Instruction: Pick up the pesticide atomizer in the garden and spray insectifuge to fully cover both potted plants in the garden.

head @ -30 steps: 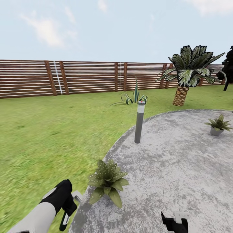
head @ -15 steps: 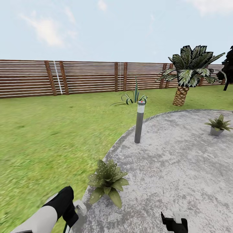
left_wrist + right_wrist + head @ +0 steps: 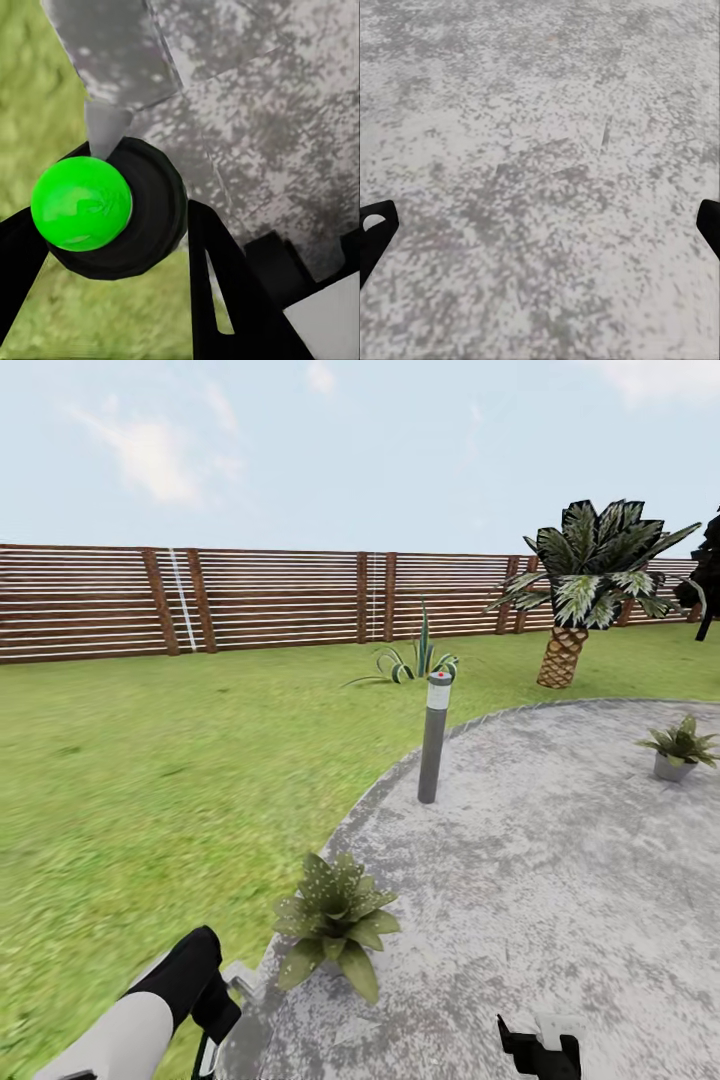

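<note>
1. Pesticide atomizer [image 3: 105, 206] is sitting between the left gripper [image 3: 112, 247] fingers, clamped, above the patio [image 3: 560, 880] edge.
2. Right gripper [image 3: 540, 225] is hanging with jaws apart over paving.
3. Nearest potted plant [image 3: 335, 920] is standing just beside the left arm.

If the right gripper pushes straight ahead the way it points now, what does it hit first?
Most likely the paved patio. The right wrist view looks along the open right gripper onto bare mottled grey paving, with nothing between its fingertips and that surface. How far off the paving lies is unclear.
</note>
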Controlling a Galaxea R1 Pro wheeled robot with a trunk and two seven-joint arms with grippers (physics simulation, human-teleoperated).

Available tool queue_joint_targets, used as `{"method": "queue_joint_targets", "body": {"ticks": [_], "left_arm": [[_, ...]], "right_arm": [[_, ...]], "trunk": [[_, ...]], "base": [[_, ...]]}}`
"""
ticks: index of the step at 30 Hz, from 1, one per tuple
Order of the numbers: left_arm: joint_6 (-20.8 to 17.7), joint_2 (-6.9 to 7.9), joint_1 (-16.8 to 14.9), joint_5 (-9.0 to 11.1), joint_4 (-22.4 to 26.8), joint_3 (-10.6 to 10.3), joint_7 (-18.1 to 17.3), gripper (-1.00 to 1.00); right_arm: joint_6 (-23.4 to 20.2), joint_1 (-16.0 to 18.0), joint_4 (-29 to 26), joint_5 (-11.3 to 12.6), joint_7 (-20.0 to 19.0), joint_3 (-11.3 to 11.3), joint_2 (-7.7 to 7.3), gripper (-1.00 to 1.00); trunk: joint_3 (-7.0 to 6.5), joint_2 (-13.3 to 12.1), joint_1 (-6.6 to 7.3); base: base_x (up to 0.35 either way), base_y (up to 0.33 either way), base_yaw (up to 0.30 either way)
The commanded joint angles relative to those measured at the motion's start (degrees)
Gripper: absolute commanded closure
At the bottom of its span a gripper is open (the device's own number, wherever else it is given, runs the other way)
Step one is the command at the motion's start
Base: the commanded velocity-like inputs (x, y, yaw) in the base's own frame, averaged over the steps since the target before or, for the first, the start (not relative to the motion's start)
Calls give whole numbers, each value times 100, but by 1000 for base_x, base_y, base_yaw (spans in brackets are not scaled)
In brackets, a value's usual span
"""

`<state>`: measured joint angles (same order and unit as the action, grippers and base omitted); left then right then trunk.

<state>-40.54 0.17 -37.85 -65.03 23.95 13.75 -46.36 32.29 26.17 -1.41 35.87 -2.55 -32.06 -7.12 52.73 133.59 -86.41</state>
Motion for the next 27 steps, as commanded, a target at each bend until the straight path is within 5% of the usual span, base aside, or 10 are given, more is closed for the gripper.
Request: {"method": "queue_joint_targets", "body": {"ticks": [1, 12, 18, 27], "left_arm": [[-25, -17, -3, -31, 5, 46, 55, 100], [-25, -25, -4, -48, 4, 47, 140, 100], [-117, -46, -106, -69, 82, -374, 105, 100], [-298, -60, -266, -86, -14, -439, 93, 100]], "right_arm": [[15, 2, 0, 60, -27, -32, -2, -100], [15, 2, 0, 61, -27, -29, -9, -100], [15, 2, 1, 55, -27, -29, -9, -100], [15, 2, 4, 52, -27, -29, -24, -100]], "trunk": [[6, 2, 1], [6, 2, 1], [6, 2, 1], [6, 2, 1]], "base": [[0, -19, 246], [6, -232, 114], [20, -82, 0], [0, -1, 0]]}}
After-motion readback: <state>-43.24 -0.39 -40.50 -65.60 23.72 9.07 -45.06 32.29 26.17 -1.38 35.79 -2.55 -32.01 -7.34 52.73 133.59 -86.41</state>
